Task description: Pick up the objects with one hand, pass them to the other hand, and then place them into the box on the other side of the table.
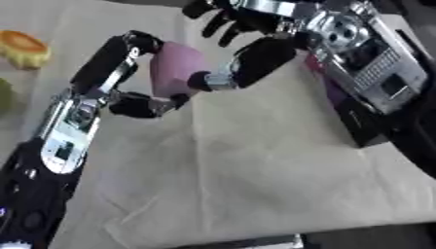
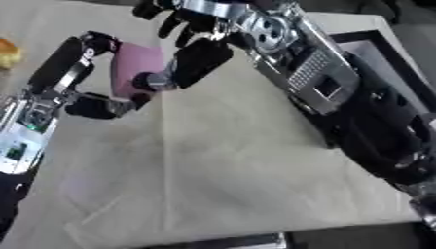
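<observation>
So the left hand (image 1: 128,78) has its fingers and thumb curled around a pink block (image 1: 176,68) held up over the beige cloth (image 1: 255,170), the right hand (image 1: 255,48) is touching its other side with its thumb, and the dark box (image 2: 374,44) sits off right.

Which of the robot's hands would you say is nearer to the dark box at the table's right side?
Right. The right hand is just left of the dark box; the left hand is farther left.
</observation>
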Robot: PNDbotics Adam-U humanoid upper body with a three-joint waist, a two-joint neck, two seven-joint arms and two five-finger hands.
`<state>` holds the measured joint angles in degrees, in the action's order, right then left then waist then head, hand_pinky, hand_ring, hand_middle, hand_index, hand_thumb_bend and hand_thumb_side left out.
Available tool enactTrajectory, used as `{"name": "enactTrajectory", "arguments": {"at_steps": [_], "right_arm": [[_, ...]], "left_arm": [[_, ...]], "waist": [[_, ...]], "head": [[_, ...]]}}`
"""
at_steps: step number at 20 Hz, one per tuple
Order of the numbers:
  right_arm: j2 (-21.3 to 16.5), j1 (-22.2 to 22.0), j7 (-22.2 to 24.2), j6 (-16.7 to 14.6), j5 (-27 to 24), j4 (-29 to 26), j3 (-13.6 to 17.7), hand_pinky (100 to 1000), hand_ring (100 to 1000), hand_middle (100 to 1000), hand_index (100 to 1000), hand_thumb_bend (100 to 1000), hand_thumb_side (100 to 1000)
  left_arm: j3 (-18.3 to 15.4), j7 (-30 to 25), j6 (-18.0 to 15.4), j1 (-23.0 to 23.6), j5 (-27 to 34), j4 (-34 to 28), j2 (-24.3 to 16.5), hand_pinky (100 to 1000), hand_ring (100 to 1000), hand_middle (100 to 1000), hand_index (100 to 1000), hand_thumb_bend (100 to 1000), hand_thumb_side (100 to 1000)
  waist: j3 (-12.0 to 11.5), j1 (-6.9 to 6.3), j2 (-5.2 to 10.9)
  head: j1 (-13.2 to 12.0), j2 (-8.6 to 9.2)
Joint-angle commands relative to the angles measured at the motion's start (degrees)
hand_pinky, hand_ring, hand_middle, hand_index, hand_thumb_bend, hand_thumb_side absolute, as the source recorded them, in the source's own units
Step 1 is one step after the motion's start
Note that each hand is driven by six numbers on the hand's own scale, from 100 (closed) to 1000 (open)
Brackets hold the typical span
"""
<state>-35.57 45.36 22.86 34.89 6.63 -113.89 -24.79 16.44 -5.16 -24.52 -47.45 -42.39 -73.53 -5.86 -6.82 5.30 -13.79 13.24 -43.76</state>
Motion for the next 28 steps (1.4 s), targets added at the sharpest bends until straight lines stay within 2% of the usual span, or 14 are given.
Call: {"name": "enactTrajectory", "arguments": {"at_steps": [1, 9, 28], "right_arm": [[-0.7, 0.5, 0.5, -0.1, 0.6, -0.7, 0.3, 779, 858, 928, 935, 499, 256], [-0.6, 0.1, 1.7, -0.6, 1.1, 0.0, 0.0, 780, 857, 926, 934, 504, 259], [-0.1, -0.4, -0.2, -0.2, 1.1, 2.8, -0.4, 770, 848, 889, 918, 505, 259]], "left_arm": [[0.1, -0.5, 0.4, -1.4, 0.7, -1.8, 0.5, 676, 603, 415, 387, 100, 314], [0.4, -2.1, 2.2, -1.3, 1.6, -3.1, 0.6, 672, 602, 413, 388, 100, 316], [1.7, -3.5, 2.0, -1.3, 4.0, -5.1, 0.8, 668, 600, 410, 390, 100, 329]], "waist": [[0.0, 0.53, 0.15], [0.0, 0.58, 0.07], [0.0, 0.67, -0.17]], "head": [[0.2, 0.15], [0.2, 0.13], [0.6, -0.1]]}}
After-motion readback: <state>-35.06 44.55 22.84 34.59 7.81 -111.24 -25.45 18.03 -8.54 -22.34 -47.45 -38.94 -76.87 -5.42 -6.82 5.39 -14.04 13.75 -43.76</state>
